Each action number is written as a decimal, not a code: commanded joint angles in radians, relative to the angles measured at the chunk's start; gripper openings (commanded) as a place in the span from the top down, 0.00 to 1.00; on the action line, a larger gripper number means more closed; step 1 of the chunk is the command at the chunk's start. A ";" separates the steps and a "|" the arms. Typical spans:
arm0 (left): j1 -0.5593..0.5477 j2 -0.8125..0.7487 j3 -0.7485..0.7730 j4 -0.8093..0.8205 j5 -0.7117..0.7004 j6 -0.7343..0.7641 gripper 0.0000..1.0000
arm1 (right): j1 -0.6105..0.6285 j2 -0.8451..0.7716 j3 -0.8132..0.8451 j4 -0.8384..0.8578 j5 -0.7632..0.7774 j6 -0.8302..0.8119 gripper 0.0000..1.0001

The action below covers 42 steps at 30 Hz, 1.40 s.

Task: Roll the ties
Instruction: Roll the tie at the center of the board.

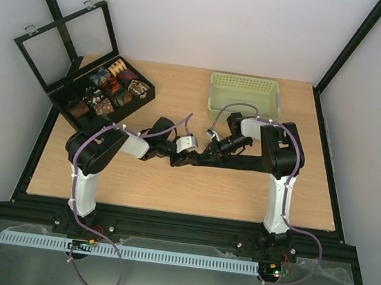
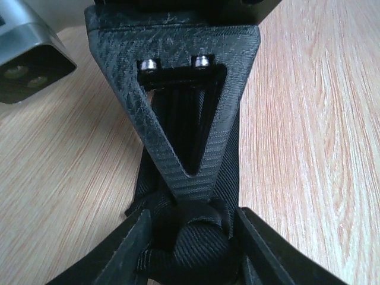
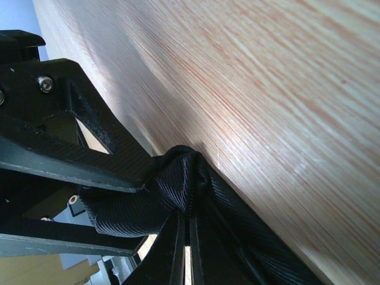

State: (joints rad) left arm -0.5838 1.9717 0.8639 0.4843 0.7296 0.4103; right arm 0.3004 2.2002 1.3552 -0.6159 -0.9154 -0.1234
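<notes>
The black tie (image 2: 190, 252) is barely coiled: coil apparently clasped by left gripper (image 2: 191, 228) jaws, unrolled remainder pinched by right gripper (image 3: 189, 234) jaws.

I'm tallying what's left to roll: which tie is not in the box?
The plain black tie, stretched out on the table; the patterned ties sit coiled in the box compartments.
</notes>
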 commanded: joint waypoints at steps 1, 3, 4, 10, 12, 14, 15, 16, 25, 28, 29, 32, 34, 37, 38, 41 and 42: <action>-0.016 0.014 -0.009 0.077 0.028 0.007 0.63 | -0.007 0.095 -0.029 -0.039 0.307 -0.003 0.99; -0.027 0.011 -0.003 0.032 0.013 0.041 0.71 | -0.007 0.097 -0.026 -0.038 0.299 0.003 0.99; -0.033 0.008 0.004 -0.008 0.000 0.065 0.75 | -0.007 0.094 -0.023 -0.037 0.295 0.006 0.99; -0.045 -0.034 0.062 -0.290 -0.138 0.181 0.89 | -0.007 0.053 -0.018 -0.039 0.262 0.022 0.98; -0.047 -0.034 0.107 -0.409 -0.193 0.202 0.90 | -0.010 0.023 -0.021 -0.047 0.238 0.022 0.95; -0.047 -0.033 0.153 -0.516 -0.228 0.219 0.91 | -0.014 -0.009 -0.024 -0.054 0.228 0.024 0.90; -0.048 -0.042 0.170 -0.548 -0.235 0.213 0.92 | -0.017 -0.023 -0.023 -0.062 0.223 0.021 0.87; -0.057 -0.047 0.185 -0.572 -0.244 0.207 0.92 | -0.020 -0.034 -0.020 -0.075 0.219 0.016 0.84; -0.107 0.015 0.360 -0.903 -0.480 0.248 0.93 | -0.067 -0.082 -0.001 -0.153 0.112 0.004 0.80; -0.125 0.033 0.385 -0.969 -0.539 0.265 0.93 | -0.073 -0.079 -0.001 -0.135 0.022 0.044 0.79; -0.135 0.041 0.400 -0.985 -0.557 0.265 0.93 | -0.073 -0.083 -0.004 -0.121 -0.007 0.062 0.77; -0.157 0.083 0.450 -1.021 -0.564 0.250 0.90 | -0.073 -0.086 -0.018 -0.072 -0.091 0.117 0.73; -0.170 0.111 0.464 -1.030 -0.564 0.245 0.83 | -0.073 -0.081 -0.026 -0.051 -0.123 0.141 0.70; -0.181 0.137 0.461 -1.006 -0.561 0.236 0.78 | -0.072 -0.063 -0.049 -0.031 -0.146 0.156 0.68; -0.184 0.141 0.455 -0.997 -0.558 0.235 0.77 | -0.071 -0.057 -0.052 -0.033 -0.150 0.153 0.68; -0.188 0.158 0.443 -0.984 -0.542 0.230 0.74 | -0.072 -0.034 -0.051 -0.032 -0.154 0.149 0.69; -0.190 0.162 0.439 -0.978 -0.536 0.228 0.72 | -0.071 -0.029 -0.048 -0.033 -0.157 0.149 0.69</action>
State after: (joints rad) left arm -0.7624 2.0232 1.3663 -0.3813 0.2302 0.6456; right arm 0.2249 2.1414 1.3144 -0.6411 -1.0187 0.0093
